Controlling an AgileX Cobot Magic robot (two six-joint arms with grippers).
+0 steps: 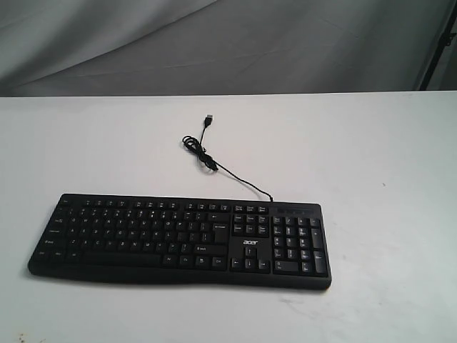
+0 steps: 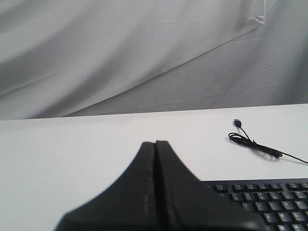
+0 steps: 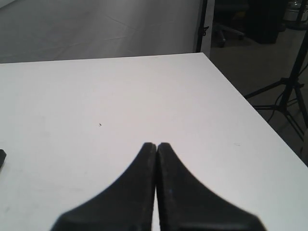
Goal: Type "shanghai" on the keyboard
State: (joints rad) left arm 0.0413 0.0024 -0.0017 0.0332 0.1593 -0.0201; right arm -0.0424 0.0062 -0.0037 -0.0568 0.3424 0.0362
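Note:
The black keyboard (image 1: 182, 239) lies flat on the white table (image 1: 371, 164), its number pad and white "acer" logo toward the right. A thin black cable (image 1: 214, 163) runs from its back edge to a loose USB plug. Neither arm shows in the exterior view. In the left wrist view my left gripper (image 2: 155, 143) is shut with nothing in it, and the keyboard's top rows (image 2: 269, 199) and the cable (image 2: 255, 144) lie beyond it. My right gripper (image 3: 157, 144) is shut and empty over bare table, with a corner of the keyboard (image 3: 2, 159) at the frame's edge.
Grey cloth (image 1: 214, 43) hangs behind the table. In the right wrist view the table's side edge (image 3: 250, 106) drops off to a floor with dark tripod legs (image 3: 284, 91). White tabletop surrounds the keyboard.

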